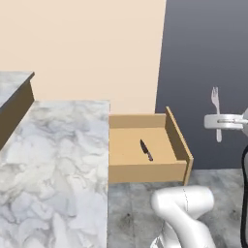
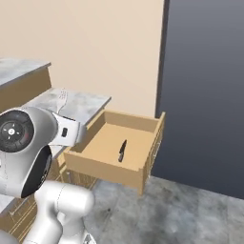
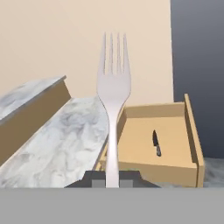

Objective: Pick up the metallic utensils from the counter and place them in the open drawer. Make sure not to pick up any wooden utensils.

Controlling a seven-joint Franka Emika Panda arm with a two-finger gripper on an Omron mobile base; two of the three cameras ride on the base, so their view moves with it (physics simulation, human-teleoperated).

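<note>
Four-tined pale-silver fork (image 3: 113,87), slim-handled

The open drawer (image 1: 145,169) is sticking out to the right of the counter (image 1: 58,160), and the knife (image 1: 146,150) is lying inside it. The fork (image 1: 216,114) is standing upright in the gripper (image 1: 220,121), off to the drawer's right, above it.

1. Left base view looks forward and down from behind the arm, over the worktop (image 1: 53,160) to the open drawer (image 1: 145,172).
2. Right base view faces the same drawer from the other side.
3. Hand view looks along the claw (image 3: 112,180), some way back from that drawer.
</note>
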